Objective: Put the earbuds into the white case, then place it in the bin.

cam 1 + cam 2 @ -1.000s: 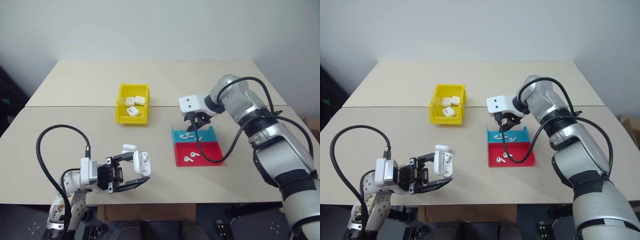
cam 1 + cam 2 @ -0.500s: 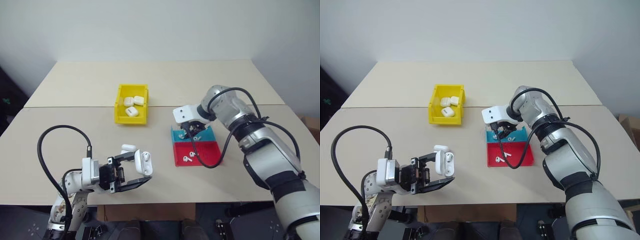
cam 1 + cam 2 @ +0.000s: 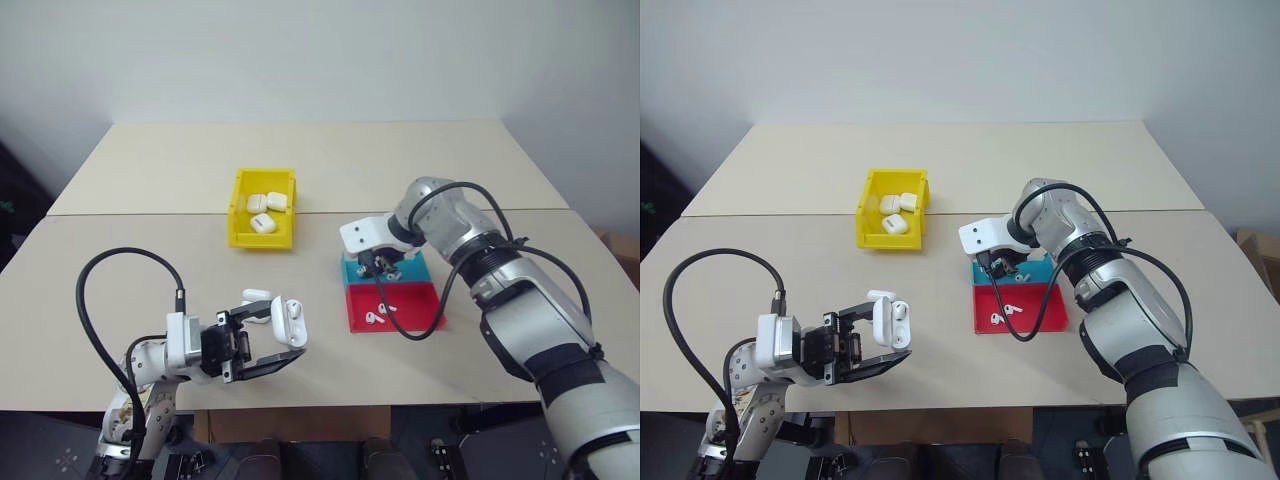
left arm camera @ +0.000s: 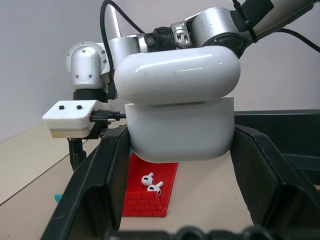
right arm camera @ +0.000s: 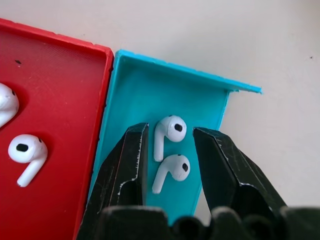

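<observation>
Now the right gripper (image 5: 169, 150) sits in the blue tray (image 5: 135, 87), fingers apart around two earbuds (image 5: 170, 150). Meanwhile the left gripper (image 4: 177, 165) clamps an open-lidded case (image 4: 179, 107).

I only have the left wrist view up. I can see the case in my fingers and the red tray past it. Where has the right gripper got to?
Observer: The right gripper is down in the blue tray, its open fingers either side of two earbuds.
Operator: Is it gripping either one?
Observer: Not yet; in the right wrist view there is a gap between each finger and the earbuds.
Operator: And my case, is anything in it?
Observer: The head camera shows the white case in the left gripper with its lid open; I can't tell what is inside.
Operator: What about the bin?
Observer: The yellow bin already holds three white cases.
</observation>
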